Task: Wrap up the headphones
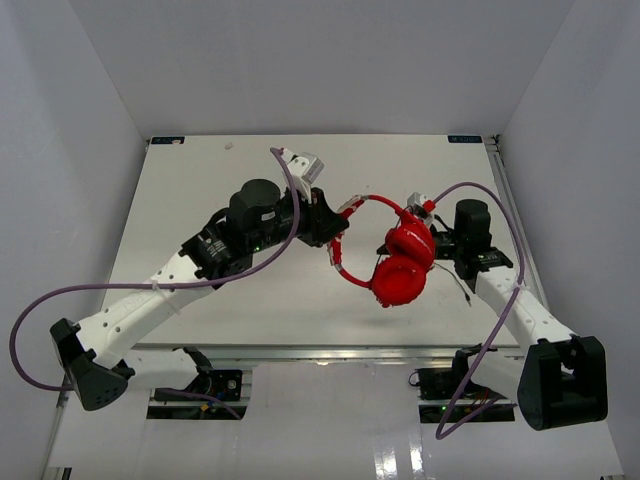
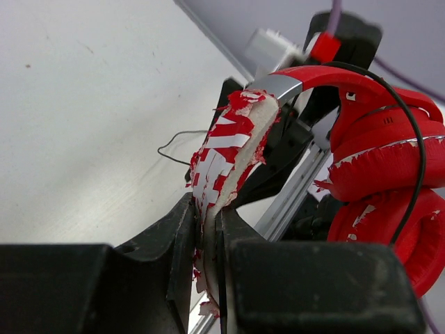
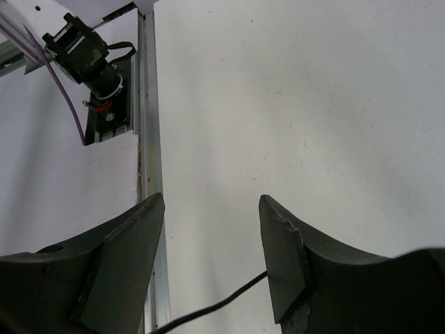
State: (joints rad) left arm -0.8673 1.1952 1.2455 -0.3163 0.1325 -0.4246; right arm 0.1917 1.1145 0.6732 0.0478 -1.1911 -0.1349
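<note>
The red headphones (image 1: 400, 268) hang above the table's middle right, both earcups together and the thin headband (image 1: 352, 210) arching left. My left gripper (image 1: 330, 226) is shut on the headband; in the left wrist view the jaws (image 2: 208, 229) pinch its peeling red and white padding (image 2: 229, 149), with the earcups (image 2: 389, 174) at right and the thin dark cable (image 2: 416, 139) looped over them. My right gripper (image 1: 443, 245) reaches in beneath the earcups. In its wrist view it (image 3: 212, 209) is open, with the dark cable (image 3: 222, 300) running between the fingers near their base, ungripped.
The white table (image 1: 250, 160) lies inside white walls. Its metal edge rail (image 3: 148, 139) and a black motor block (image 3: 80, 52) show in the right wrist view. Thick purple robot cables (image 1: 150, 285) loop round both arms. A cable end lies on the table (image 2: 174, 142).
</note>
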